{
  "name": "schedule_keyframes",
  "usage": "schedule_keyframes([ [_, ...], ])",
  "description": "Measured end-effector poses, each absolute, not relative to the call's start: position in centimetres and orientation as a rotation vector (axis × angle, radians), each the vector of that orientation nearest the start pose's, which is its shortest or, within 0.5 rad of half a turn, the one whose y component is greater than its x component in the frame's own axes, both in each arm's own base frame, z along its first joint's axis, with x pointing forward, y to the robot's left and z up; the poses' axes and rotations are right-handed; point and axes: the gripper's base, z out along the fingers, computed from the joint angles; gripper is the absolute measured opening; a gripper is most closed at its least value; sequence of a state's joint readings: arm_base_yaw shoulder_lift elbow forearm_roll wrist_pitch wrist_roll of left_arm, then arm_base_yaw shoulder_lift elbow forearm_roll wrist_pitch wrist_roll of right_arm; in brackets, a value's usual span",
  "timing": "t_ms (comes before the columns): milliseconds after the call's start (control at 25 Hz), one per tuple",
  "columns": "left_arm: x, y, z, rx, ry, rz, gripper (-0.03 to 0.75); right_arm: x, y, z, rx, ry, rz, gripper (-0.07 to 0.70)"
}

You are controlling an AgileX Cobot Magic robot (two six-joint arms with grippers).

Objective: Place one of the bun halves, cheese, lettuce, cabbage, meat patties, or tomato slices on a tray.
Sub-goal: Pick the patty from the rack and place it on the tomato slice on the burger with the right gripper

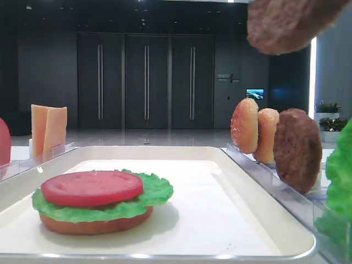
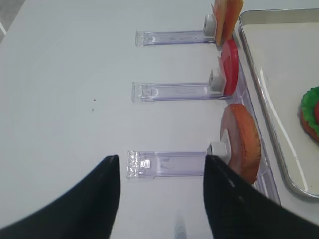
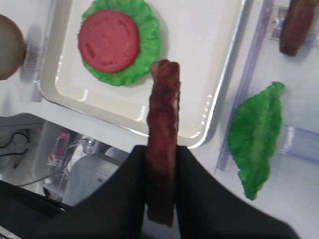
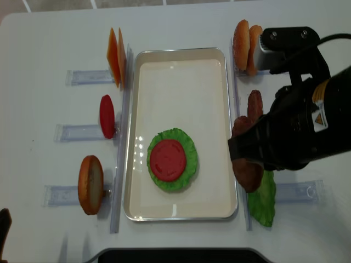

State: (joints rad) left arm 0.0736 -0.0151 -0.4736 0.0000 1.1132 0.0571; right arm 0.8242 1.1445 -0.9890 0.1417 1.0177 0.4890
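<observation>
Meat patty (image 3: 162, 144), dark and grainy, is pinched on edge between the right gripper's (image 3: 160, 199) two black fingers, so it hangs as a thin vertical slab below the wrist camera. Clamping it across its flat faces looks like the only hold the standing racks allow. Ahead of and below the gripper lies the cream tray (image 3: 199, 59), the patty hanging over its near rim. Farther ahead and to the gripper's left on the tray floor sits a started stack: bun half (image 1: 96, 223), lettuce (image 3: 149, 40) and tomato slice (image 3: 108, 40) on top. To the gripper's right a spare lettuce leaf (image 3: 256, 134) lies beside its clear holder, with a second patty (image 3: 296, 25) beyond. The left gripper (image 2: 162, 191) hangs spread and empty above a clear rack, a bun half (image 2: 241, 142) standing to its right.
</observation>
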Motion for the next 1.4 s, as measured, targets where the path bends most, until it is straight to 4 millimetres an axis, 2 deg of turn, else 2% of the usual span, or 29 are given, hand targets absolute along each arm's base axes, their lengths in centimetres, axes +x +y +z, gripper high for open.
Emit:
schedule_keyframes([
  [200,-0.6,0.0,26.6,-0.017,2.109,0.078,0.408,13.4,16.7,31.6,-0.400,2.655,0.718,0.121],
  [440,-0.6,0.0,26.6,-0.017,2.109,0.078,0.408,13.7,19.2,30.6,-0.496,2.532,1.053,0.121],
  [840,-0.6,0.0,26.6,-0.017,2.109,0.078,0.408,18.2,22.7,27.5,-0.502,2.358,1.473,0.121],
  [1200,-0.6,0.0,26.6,-0.017,2.109,0.078,0.408,20.7,24.8,22.7,-0.471,2.381,1.552,0.121],
  [1400,-0.6,0.0,26.6,-0.017,2.109,0.078,0.408,21.5,24.6,21.8,-0.485,2.372,1.532,0.121],
])
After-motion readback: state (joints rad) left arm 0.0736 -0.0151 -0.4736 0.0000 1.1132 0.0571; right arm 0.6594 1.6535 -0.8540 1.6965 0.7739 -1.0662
